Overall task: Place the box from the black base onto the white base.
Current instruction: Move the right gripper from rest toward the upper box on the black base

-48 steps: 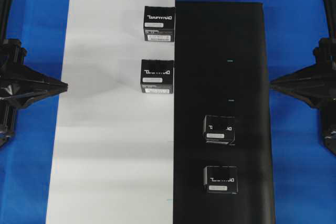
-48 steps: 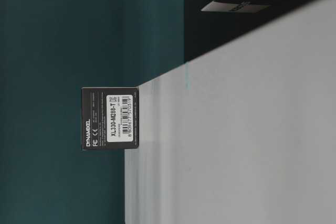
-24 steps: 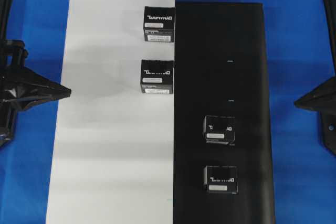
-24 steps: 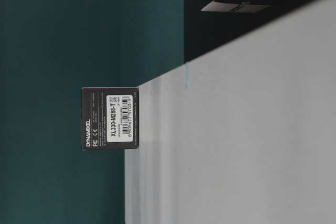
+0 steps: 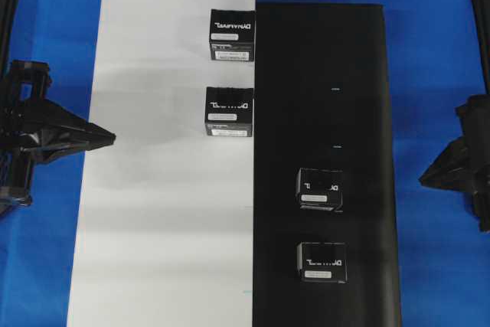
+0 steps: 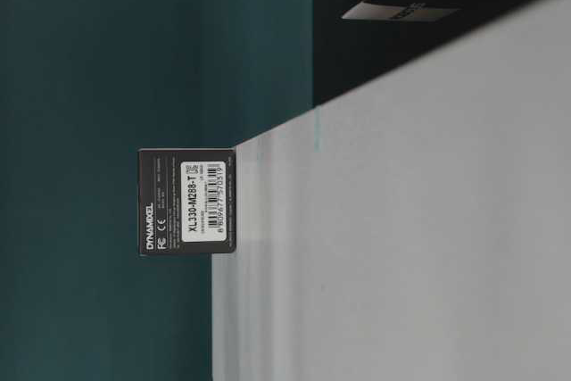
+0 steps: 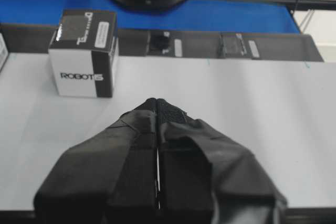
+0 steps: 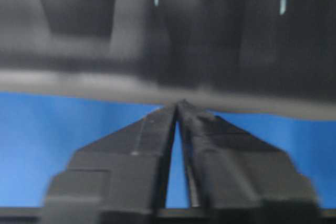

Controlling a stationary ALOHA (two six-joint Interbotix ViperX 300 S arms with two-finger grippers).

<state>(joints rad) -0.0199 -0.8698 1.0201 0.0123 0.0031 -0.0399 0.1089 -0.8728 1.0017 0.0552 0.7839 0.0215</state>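
Resting on the black base [image 5: 321,97] are two boxes: a box [image 5: 319,189] near its middle and another [image 5: 321,260] below it. Two more boxes [image 5: 232,34] [image 5: 228,111] sit on the white base [image 5: 153,227] by the seam. The left gripper [image 5: 111,137] is closed and empty over the white base's edge; the right gripper [image 5: 423,181], slightly open, hangs over the blue table [image 5: 436,51].
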